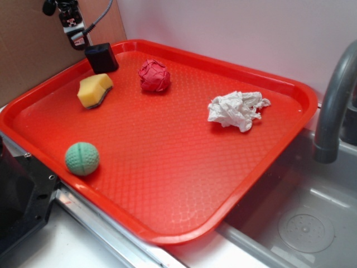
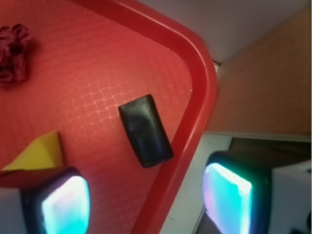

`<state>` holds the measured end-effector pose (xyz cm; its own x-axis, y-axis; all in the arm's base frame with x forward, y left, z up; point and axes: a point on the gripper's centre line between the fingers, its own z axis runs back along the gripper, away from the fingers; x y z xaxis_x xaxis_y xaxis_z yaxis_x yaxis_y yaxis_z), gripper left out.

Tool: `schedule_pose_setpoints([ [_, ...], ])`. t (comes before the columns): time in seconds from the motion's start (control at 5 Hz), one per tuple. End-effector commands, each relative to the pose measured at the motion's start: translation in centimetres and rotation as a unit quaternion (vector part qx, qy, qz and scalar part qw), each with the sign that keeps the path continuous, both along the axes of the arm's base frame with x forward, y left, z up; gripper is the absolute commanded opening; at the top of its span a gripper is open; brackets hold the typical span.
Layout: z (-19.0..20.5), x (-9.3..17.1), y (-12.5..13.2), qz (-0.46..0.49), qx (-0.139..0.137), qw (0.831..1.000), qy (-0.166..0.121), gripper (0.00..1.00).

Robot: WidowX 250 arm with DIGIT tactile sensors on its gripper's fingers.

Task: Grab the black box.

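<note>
A yellow sponge [image 2: 39,152] peeks just past the left finger, a crumpled red paper [image 2: 13,52] lies farther beyond, both on the red tray [image 2: 197,92].

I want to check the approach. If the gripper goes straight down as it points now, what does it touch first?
Probably the black box, centred between the open fingers; the right finger may meet the tray rim.

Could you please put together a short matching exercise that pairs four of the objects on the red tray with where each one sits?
Things:
1. black box
2. green ball
3. white crumpled paper
4. yellow sponge

Places:
A. right part of the tray, nearest the faucet
B. far corner, close to the tray rim, under the gripper
C. near left edge, alone
D. just in front of the black box

Pairs: 1-B, 2-C, 3-A, 4-D
</note>
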<state>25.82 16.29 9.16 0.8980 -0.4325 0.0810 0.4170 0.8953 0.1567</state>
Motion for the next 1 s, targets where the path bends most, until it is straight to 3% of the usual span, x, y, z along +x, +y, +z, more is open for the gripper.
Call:
schedule_pose_setpoints([
  [0.0, 1.8, 2.5, 0.2, -0.023, 0.025, 0.999, -0.039, 1.00],
  [0.8, -1.1, 2.8, -2.4, -0.063, 0.004, 0.998, -0.003, 1.00],
])
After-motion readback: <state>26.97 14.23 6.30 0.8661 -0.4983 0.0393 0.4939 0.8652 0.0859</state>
